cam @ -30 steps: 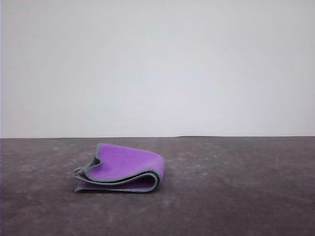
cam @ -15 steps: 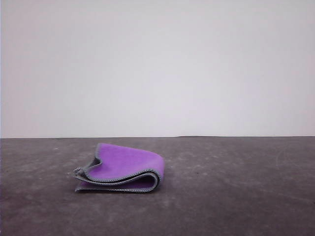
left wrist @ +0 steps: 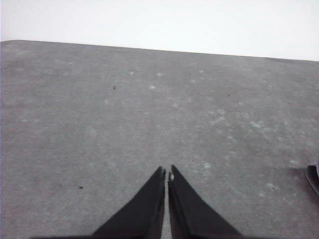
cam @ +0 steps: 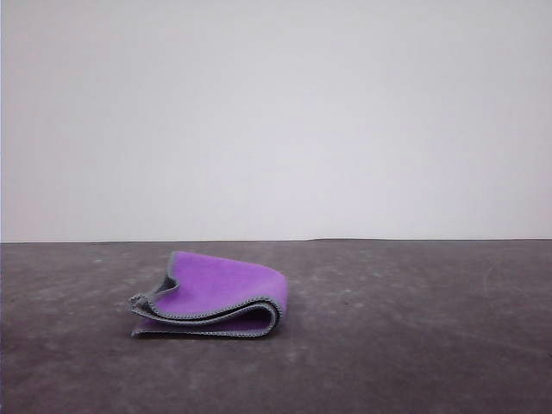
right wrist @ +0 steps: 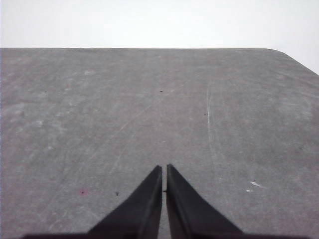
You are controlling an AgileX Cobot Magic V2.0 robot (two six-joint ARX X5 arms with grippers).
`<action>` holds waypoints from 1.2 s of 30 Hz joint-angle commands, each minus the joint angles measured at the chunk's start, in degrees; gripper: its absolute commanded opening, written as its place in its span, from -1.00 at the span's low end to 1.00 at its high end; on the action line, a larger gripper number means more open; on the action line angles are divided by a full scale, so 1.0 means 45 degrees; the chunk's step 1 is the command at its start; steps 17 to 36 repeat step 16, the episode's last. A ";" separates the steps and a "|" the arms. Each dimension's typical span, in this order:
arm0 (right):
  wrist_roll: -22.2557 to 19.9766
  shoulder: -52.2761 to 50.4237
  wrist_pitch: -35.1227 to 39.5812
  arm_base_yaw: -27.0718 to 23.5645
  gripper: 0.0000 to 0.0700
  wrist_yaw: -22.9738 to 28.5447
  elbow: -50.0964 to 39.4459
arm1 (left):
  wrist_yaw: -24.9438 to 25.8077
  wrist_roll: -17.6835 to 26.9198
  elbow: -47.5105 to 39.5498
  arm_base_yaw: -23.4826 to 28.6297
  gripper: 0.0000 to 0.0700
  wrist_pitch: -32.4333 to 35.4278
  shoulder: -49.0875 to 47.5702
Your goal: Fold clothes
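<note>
Cloth (cam: 216, 293) lies folded, purple out, on table (cam: 414, 328). Left gripper (left wrist: 166, 174), right gripper (right wrist: 164, 172) both closed, empty. Fold looks done.

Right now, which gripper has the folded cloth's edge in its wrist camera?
The left gripper: a dark sliver of the cloth shows at its frame edge. The right gripper faces bare table.

The left gripper (left wrist: 166, 173) hung above the bare grey table (left wrist: 149, 109), its dark fingers (left wrist: 144, 209) pressed together. A dark cloth edge (left wrist: 314, 177) showed near it.
</note>
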 commanded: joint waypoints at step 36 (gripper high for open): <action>-0.0049 0.0000 0.0092 -0.0015 -0.97 0.0000 -0.0049 | 0.0005 0.0180 -0.0257 -0.0005 -1.00 -0.0053 -0.0005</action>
